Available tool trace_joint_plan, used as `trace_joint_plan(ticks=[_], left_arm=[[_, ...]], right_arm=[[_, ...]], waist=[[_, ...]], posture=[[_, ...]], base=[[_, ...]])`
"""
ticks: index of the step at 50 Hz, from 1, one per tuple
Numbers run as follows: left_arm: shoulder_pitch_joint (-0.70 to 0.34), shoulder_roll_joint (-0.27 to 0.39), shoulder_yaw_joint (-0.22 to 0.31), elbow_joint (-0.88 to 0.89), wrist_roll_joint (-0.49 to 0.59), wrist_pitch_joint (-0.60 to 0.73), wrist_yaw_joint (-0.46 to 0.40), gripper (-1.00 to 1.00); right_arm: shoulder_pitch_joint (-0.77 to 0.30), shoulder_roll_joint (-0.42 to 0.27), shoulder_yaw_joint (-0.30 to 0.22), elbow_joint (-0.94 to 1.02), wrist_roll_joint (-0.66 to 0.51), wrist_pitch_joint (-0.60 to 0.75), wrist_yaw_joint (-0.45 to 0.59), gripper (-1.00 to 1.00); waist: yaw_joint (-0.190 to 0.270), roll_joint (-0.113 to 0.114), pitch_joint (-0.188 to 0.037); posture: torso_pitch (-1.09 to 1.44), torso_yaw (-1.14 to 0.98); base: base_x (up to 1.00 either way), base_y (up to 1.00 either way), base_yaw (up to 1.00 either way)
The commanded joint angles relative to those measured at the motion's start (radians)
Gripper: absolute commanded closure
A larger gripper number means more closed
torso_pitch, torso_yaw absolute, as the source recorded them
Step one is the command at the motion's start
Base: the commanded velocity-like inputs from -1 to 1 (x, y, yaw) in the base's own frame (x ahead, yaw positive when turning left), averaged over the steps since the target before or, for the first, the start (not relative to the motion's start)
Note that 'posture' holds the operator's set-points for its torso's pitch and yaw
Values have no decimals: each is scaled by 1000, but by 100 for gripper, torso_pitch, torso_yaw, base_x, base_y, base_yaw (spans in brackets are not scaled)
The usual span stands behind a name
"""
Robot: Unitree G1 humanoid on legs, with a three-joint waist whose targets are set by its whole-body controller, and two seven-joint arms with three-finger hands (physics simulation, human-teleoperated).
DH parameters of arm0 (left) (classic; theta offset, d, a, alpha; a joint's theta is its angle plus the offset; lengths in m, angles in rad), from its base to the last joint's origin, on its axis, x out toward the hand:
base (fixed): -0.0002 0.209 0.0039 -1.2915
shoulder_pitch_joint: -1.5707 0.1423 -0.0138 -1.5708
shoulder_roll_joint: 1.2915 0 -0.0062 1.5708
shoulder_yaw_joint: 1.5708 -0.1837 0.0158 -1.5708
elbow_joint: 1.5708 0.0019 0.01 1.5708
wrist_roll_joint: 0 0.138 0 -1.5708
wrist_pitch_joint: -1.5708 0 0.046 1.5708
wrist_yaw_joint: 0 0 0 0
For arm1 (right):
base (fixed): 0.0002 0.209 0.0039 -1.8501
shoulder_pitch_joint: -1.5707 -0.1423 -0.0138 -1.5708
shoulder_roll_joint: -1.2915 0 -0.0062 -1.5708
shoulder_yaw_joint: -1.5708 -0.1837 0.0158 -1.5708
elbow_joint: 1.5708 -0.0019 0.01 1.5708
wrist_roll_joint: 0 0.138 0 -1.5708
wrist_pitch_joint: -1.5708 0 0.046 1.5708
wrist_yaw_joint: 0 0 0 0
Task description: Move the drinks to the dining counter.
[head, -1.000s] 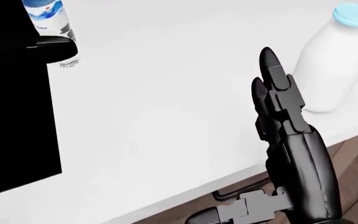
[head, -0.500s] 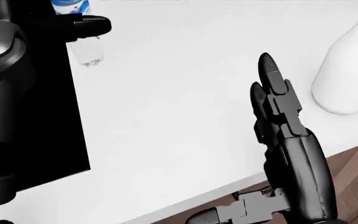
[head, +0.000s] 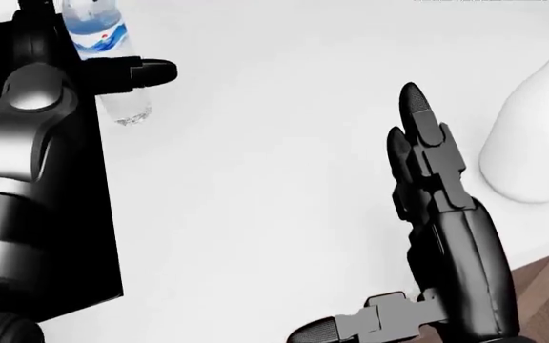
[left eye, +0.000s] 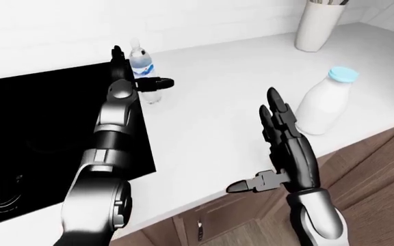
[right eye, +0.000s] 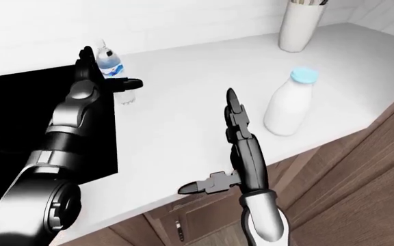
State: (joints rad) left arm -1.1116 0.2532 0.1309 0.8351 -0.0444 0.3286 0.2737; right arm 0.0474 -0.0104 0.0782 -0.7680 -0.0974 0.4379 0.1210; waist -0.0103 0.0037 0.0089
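A clear water bottle (left eye: 143, 77) with a blue label stands on the white counter (left eye: 210, 107), just right of the black cooktop. My left hand (left eye: 144, 65) is open about it. The fingers (left eye: 117, 55) point up along its left side and the thumb (left eye: 157, 82) crosses its lower half. A white milk bottle (left eye: 323, 102) with a light blue cap stands at the right of the counter. My right hand (left eye: 265, 138) hovers open and flat over the counter, left of the milk and apart from it, with its thumb stuck out low.
The black cooktop (left eye: 39, 118) fills the left of the counter. A tall white utensil holder (left eye: 318, 25) stands at the top right. Brown wooden cabinet fronts (left eye: 368, 169) run below the counter edge, and a white wall rises beyond the counter.
The head view has shifted: the milk slid right and the water bottle sits lower in the picture. More of my left arm shows at the bottle. The right hand barely moved.
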Motion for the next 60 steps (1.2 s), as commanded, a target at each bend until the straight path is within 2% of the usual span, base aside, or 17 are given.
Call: trace_joint_plan(ticks=[1,13,18,24,25,30,33,35,38,43,49,52,55,60], left_arm=[[-46,13,3,-31,3,-51,12,-100],[-92,5,0,140,-9,-142,32,-97],[-92,4,2,162,-10,-157,35,-37],[-93,2,0,167,-12,-161,36,5],[-94,2,0,169,-12,-164,35,22],[-95,0,0,159,-13,-157,37,42],[-94,-1,0,149,-14,-154,42,67],[-94,-1,0,150,-15,-157,43,74],[-88,2,-1,118,-17,-142,44,98],[-50,1,-6,-62,-27,-35,35,100],[28,-8,-15,-351,-23,128,11,100],[58,-19,-24,-516,-17,231,-6,100],[76,-34,-29,-608,-7,287,-16,100],[99,-55,-33,-698,13,334,-29,100]], right_arm=[[-12,1,1,-30,2,-37,-2,-100],[-3,2,5,-10,5,-60,-4,-100],[3,2,5,-3,7,-71,-5,-100],[1,1,2,7,10,-79,-5,-100],[1,2,3,5,9,-77,-6,-100],[3,1,5,-3,8,-72,-6,-100],[6,1,4,4,9,-81,-6,-100],[7,1,4,3,10,-82,-6,-100],[8,1,4,-4,10,-76,-6,-100],[-3,0,0,-43,7,-36,-5,-100],[-2,-6,-36,-141,21,31,2,-100],[-21,-10,-55,-227,18,109,1,-100],[-43,-13,-66,-276,9,161,-6,-100],[-53,-12,-103,-279,8,153,-26,-100]], waist=[[0,2,-26],[-8,6,-20],[-10,8,-18],[-10,10,-18],[-10,10,-18],[-8,9,-19],[-8,9,-19],[-7,8,-20],[-6,8,-20],[-6,8,-21],[-4,5,-16],[-3,3,-15],[-1,1,-13],[0,-1,-11]], posture=[[0,0],[0,0],[0,0],[0,0],[0,0],[0,0],[0,0],[0,0],[0,0],[0,0],[0,0],[0,0],[0,0],[0,0]], base=[[0,0,0],[0,0,0],[0,0,0],[0,0,0],[0,0,0],[0,0,0],[0,0,0],[0,0,0],[0,0,0],[0,0,0],[0,0,0],[0,0,0],[0,0,0],[0,0,0]])
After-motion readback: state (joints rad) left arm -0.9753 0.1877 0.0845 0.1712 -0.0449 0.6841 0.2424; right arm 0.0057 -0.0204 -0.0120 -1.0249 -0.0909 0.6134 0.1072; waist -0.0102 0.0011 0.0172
